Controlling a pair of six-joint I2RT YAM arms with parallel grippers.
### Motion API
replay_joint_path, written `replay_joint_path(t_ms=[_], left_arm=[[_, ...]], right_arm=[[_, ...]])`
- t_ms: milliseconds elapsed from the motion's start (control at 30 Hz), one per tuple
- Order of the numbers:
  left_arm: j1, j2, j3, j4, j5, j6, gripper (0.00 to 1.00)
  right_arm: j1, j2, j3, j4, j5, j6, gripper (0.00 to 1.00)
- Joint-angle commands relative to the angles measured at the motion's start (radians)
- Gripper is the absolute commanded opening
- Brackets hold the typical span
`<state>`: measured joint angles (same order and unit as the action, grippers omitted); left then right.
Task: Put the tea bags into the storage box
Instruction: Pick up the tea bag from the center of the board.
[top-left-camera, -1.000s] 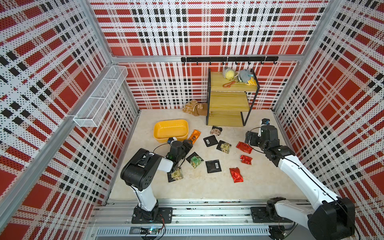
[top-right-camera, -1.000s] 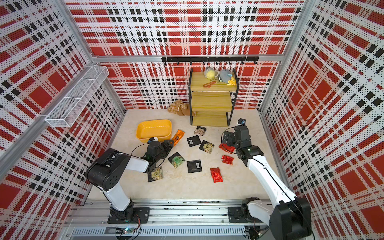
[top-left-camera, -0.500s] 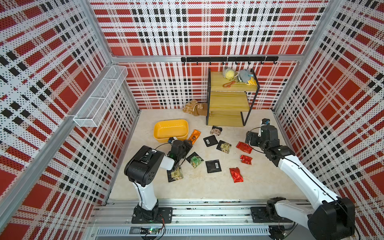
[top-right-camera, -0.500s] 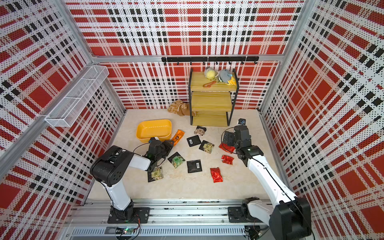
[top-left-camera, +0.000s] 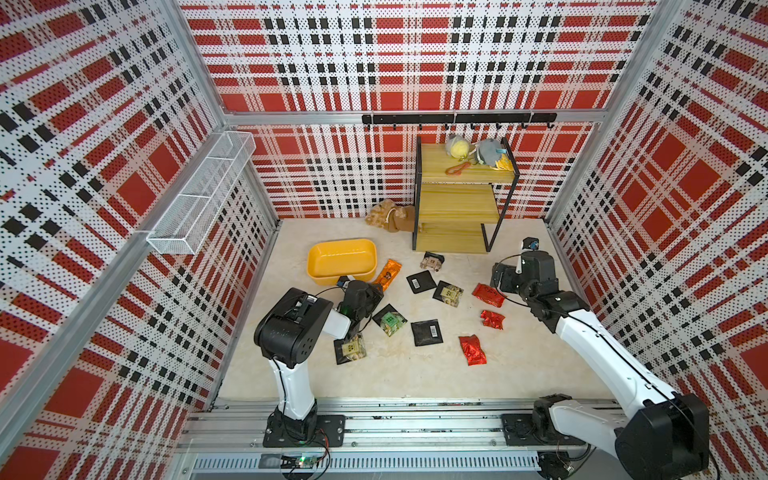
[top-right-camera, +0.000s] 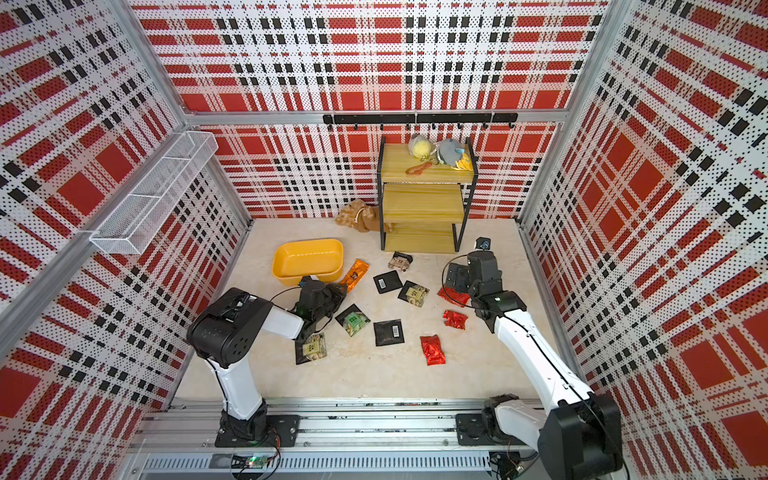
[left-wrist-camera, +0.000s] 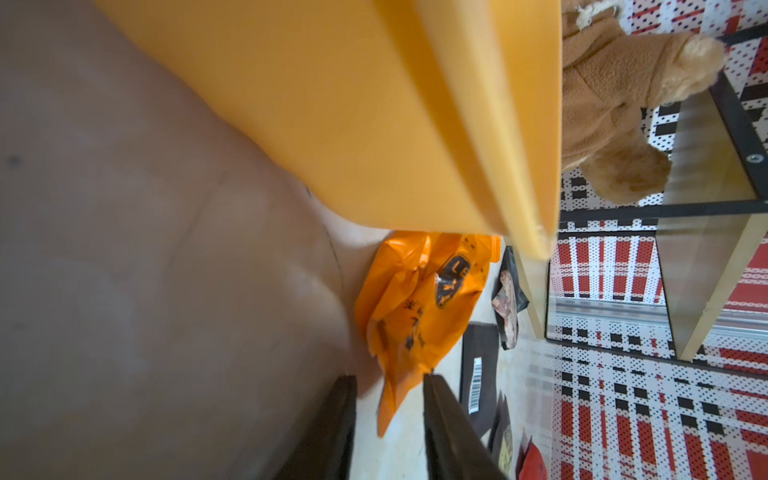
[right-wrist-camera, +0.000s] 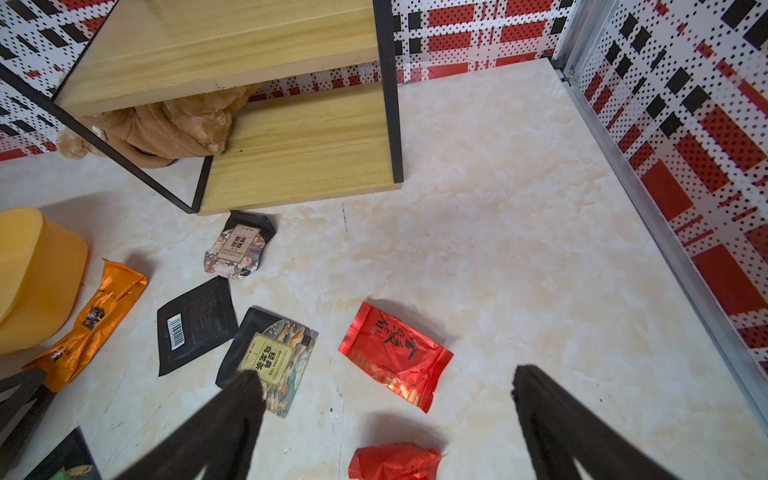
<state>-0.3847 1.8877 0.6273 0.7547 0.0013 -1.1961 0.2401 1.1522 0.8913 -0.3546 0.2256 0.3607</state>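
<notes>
The yellow storage box (top-left-camera: 341, 243) (top-right-camera: 307, 249) (left-wrist-camera: 332, 104) stands at the back left with nothing in it. The orange tea bag (top-left-camera: 390, 272) (left-wrist-camera: 419, 307) lies against the box's right side. My left gripper (top-left-camera: 377, 290) (left-wrist-camera: 390, 399) sits low at that bag's near end. Its jaws are narrow, the bag's corner lies between them, and floor still shows on both sides. Red tea bags (top-left-camera: 488, 295) (right-wrist-camera: 395, 355) and black ones (top-left-camera: 426, 332) lie scattered. My right gripper (top-left-camera: 498, 279) (right-wrist-camera: 384, 382) hangs wide open over the red ones and holds nothing.
A wooden tiered shelf (top-left-camera: 457, 199) stands at the back with small toys on top. A tan plush toy (top-left-camera: 390, 216) lies beside its foot. A white wire basket (top-left-camera: 203, 191) hangs on the left wall. The right wall's metal rail (right-wrist-camera: 665, 249) runs close to my right gripper.
My left gripper's jaws have narrowed around the near end of the orange tea bag, and the left arm's base link has turned a little. The right arm has not moved.
</notes>
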Motion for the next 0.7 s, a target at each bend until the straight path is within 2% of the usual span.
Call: replay_joint_path(t_ms=[0, 567, 667], left_arm=[[0.007, 0.027, 0.023, -0.003, 0.006, 0.005, 0.31], [-0.016, 0.033, 0.024, -0.002, 0.047, 0.023, 0.0], [-0.034, 0.019, 0.024, -0.003, 0.045, 0.043, 0.0]], right_arm=[[0.004, 0.007, 0.029, -0.012, 0.014, -0.007, 1.0], [0.004, 0.001, 0.029, -0.019, 0.014, 0.0, 1.0], [0.004, -0.003, 0.029, -0.022, 0.011, 0.004, 1.0]])
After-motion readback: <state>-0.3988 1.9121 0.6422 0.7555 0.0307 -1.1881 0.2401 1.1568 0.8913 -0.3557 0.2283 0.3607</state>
